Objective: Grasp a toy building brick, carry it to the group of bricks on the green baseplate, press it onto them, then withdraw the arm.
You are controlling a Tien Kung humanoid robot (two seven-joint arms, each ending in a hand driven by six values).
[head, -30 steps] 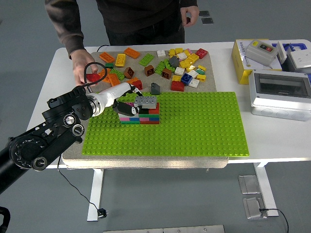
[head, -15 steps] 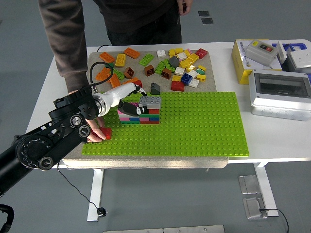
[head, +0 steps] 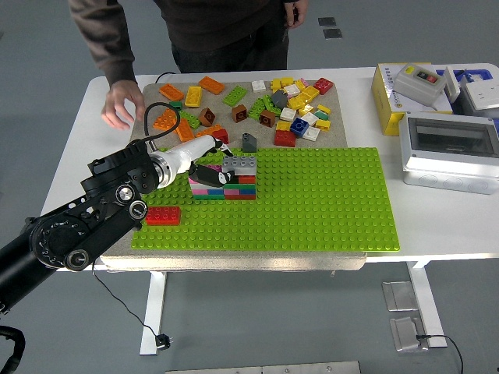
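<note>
A: While the left hand [head: 212,160] sits against the top of the brick stack [head: 224,184] on the green baseplate [head: 312,202], which step does this look like?

B: The pressing step, most likely. The grey brick [head: 239,164] lies on top of the stack, and the robot's fingers [head: 209,173] curl at its left end. Whether they clamp it or merely rest on it cannot be told from this view.

A: And the next move?

B: If the brick is seated, the fingers must let go and the arm draw back to the left without dragging the stack. If not, one more push straight down is needed. The right arm is not in view.

A: What differs from half a second ago?

B: The person's hand [head: 119,105] was low at the baseplate's left edge, on a red brick [head: 163,216]. Now that hand is lifted away, up by the loose bricks [head: 288,105] on the mat, and the red brick lies alone near the baseplate's left edge. The robot's hand and the grey brick have barely shifted.
</note>
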